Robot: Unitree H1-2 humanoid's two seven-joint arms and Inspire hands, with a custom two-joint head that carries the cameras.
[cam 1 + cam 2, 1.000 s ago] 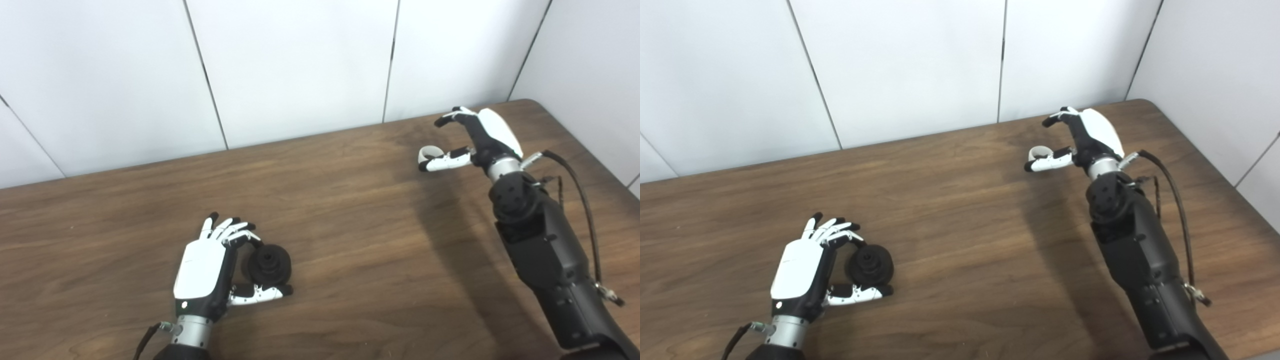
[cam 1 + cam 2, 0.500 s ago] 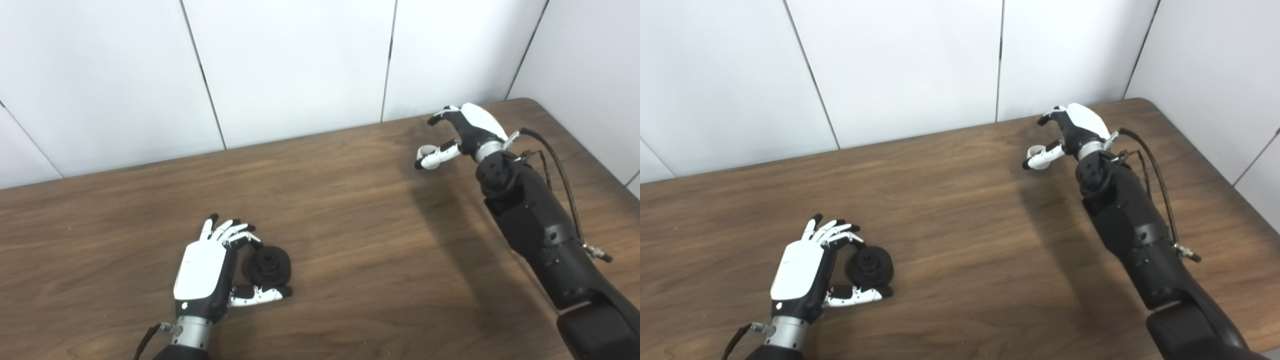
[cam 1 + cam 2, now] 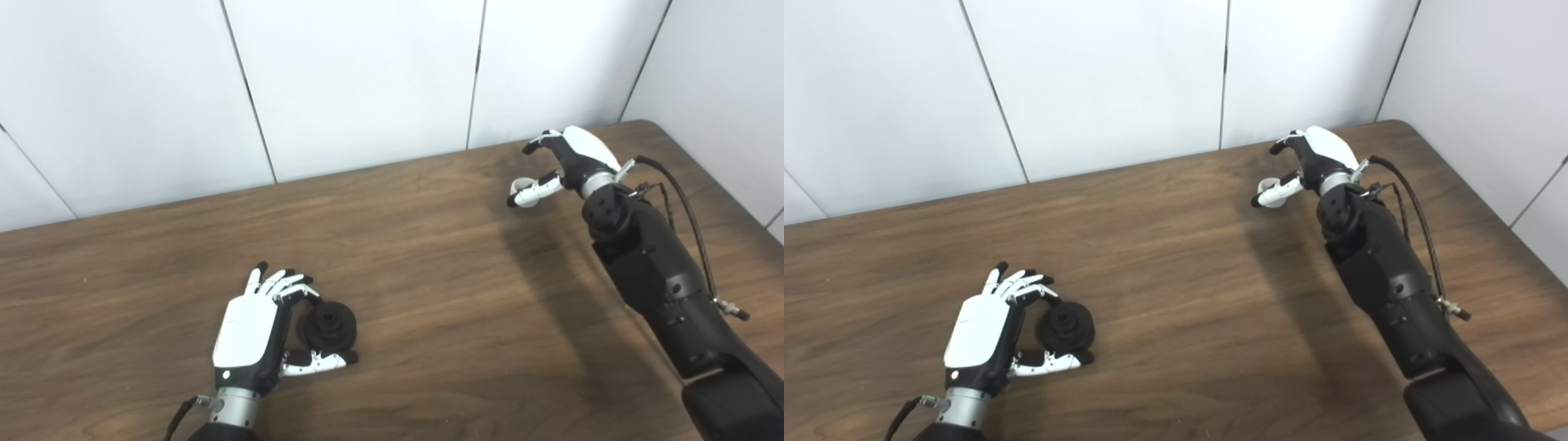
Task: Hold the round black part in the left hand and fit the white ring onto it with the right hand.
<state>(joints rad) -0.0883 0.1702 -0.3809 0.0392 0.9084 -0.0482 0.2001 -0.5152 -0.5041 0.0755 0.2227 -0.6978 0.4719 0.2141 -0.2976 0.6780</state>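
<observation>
A: Ring (image 3: pixel 522 184), white, one in number, lies on the wooden table (image 3: pixel 429 257) at the far right, beneath the thumb of the right hand (image 3: pixel 566 164), not yet pinched.

B: Black round part (image 3: pixel 329 324), also one, sits near left, cupped by the left hand (image 3: pixel 260 324), its curled fingers (image 3: pixel 288 288) touching it.

No readable text, labels, brand marks, numbers or signs anywhere in either view.
</observation>
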